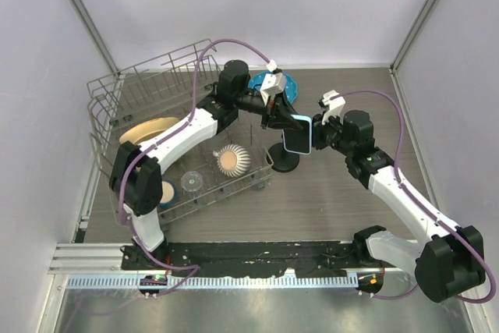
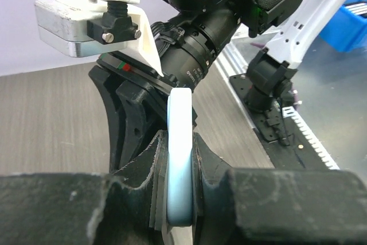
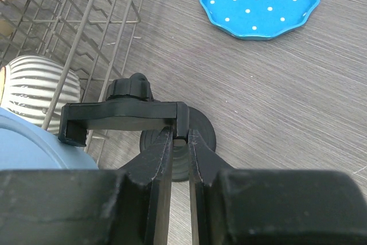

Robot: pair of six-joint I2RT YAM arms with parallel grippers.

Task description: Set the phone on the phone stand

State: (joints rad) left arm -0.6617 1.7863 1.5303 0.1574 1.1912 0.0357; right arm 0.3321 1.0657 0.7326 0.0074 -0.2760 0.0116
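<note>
1. We've got the phone (image 1: pixel 298 135) upright at centre frame, just above the phone stand (image 1: pixel 283 160), its pale edge pinched in the left gripper (image 2: pixel 179 162).
2. The right gripper (image 3: pixel 179 137) is clamped on the end of the cradle (image 3: pixel 123 116), bracing it.
3. We judge this the seating step. The next move calls for lowering the phone squarely into the cradle, then letting go.
4. We can't tell whether the phone touches the cradle, because from above the phone hides it.

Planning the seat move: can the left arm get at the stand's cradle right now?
Probably yes. The left gripper holds the phone right beside the stand. The right gripper pinches only one end of the cradle, so the rest looks free.
</note>
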